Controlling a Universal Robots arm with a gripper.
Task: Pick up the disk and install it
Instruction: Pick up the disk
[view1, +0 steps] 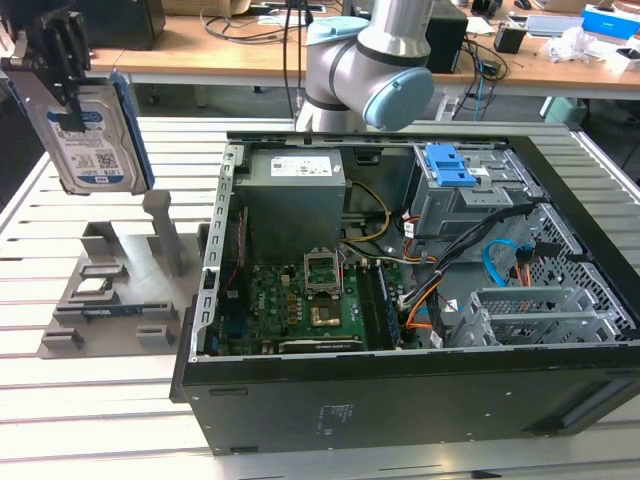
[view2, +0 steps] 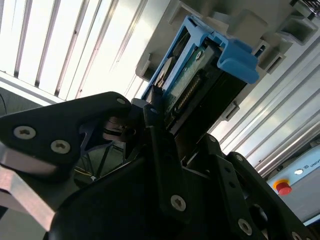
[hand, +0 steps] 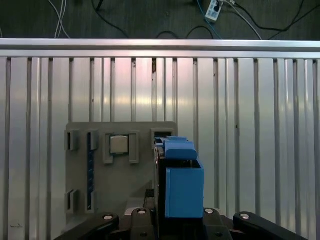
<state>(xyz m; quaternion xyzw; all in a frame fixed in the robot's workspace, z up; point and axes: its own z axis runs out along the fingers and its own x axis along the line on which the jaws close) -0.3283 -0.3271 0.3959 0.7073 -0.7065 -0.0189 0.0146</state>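
Robot arm's gripper (view1: 72, 105) pinches the blue-railed disk (view1: 95, 145) by its upper edge, holding it upright in the air above the grey parts holder (view1: 115, 265) on the slatted table (view1: 90, 420), left of the open computer case (view1: 400, 400) in the exterior view.

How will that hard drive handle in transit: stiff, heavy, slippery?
Probably stiff: the silver metal hard drive with blue plastic rail hangs unbent. Likely dense; the black gripper clamps its upper part, so it may pivot.
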